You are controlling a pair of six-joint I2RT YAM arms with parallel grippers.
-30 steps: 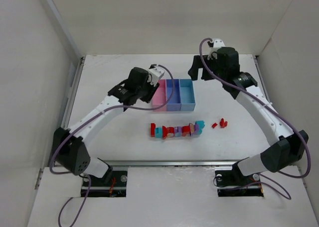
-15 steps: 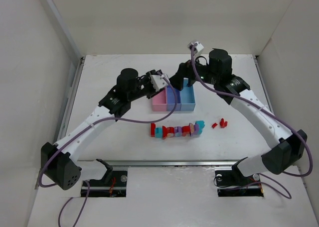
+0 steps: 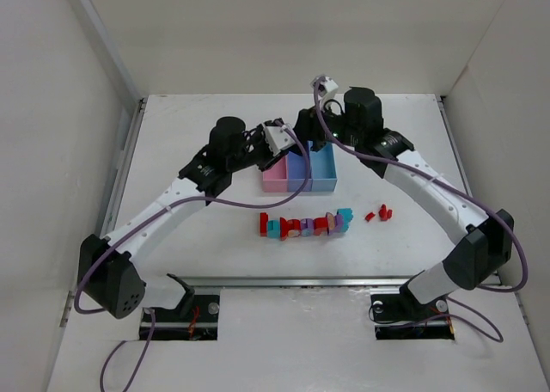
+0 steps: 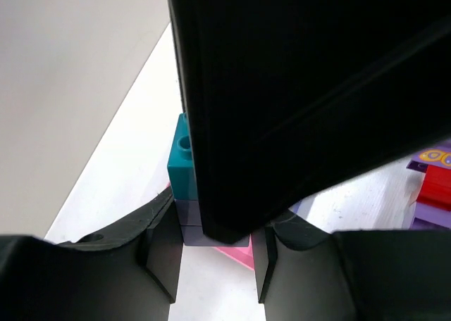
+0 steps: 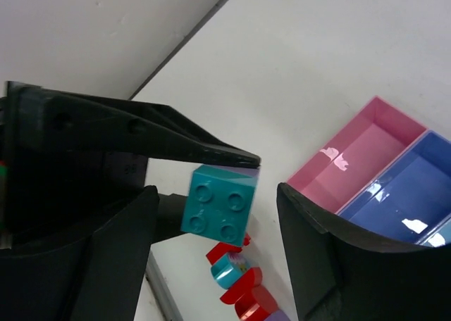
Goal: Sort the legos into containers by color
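Note:
My left gripper (image 3: 284, 137) is shut on a small stack of legos above the table, a teal brick (image 4: 182, 159) on purple bricks (image 4: 189, 222), over the containers. The stack sits between its pads at the left gripper (image 4: 211, 257). My right gripper (image 3: 302, 125) meets it from the other side. In the right wrist view the teal brick (image 5: 220, 203) hangs between the right gripper (image 5: 217, 198) fingers, which stand open with a gap on each side. The containers are a pink bin (image 3: 275, 172), a purple-blue bin (image 3: 299, 172) and a light blue bin (image 3: 324, 168).
A row of red, teal and purple legos (image 3: 305, 225) lies on the table in front of the bins. Small red pieces (image 3: 378, 212) lie to its right. White walls close in the table on three sides.
The right arm has swung left from behind the bins to the left gripper, and its jaws have narrowed around the teal brick. The left gripper kept its hold and turned the stack toward it.

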